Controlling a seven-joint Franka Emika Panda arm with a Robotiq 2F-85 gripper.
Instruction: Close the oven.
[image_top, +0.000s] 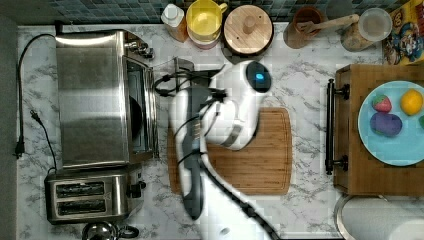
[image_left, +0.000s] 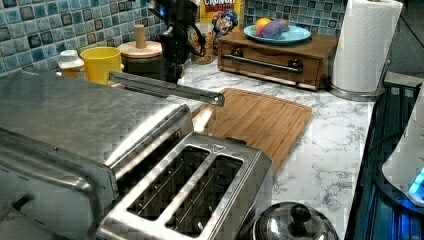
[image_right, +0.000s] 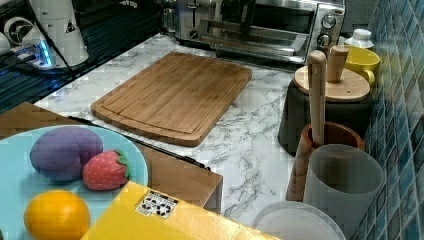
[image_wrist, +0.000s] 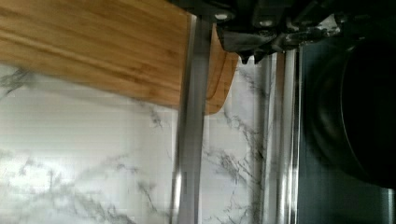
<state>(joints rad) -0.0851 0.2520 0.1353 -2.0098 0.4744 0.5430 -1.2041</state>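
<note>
The oven (image_top: 92, 97) stood at the top view's left on the marble counter (image_top: 305, 65), with the smaller toaster (image_top: 90, 196) just beside it and the wooden cutting board (image_top: 260, 155) lying in front of its door. The door (image_right: 260, 37) was only partly raised: in the left view its long bar handle (image_left: 165, 87) hung out above the near corner of the board, and in the top view the door leaned away from the oven's front, so I judged the closing begun but not finished, with the last swing up to the frame left. The gripper (image_wrist: 254, 42) sat at the far end of the handle, close against it in the wrist view, with its fingers nearly pressed together. For room, the board was bare and low, so little seemed to stand in the way of the door's arc. The yellow cup (image_top: 204, 20) and the round wooden lid (image_top: 247, 29) stood along the tiled back wall, near the arm's far side, and the wooden box (image_top: 370, 130) with the blue plate (image_top: 395, 145) lay well apart at the top view's right.
</note>
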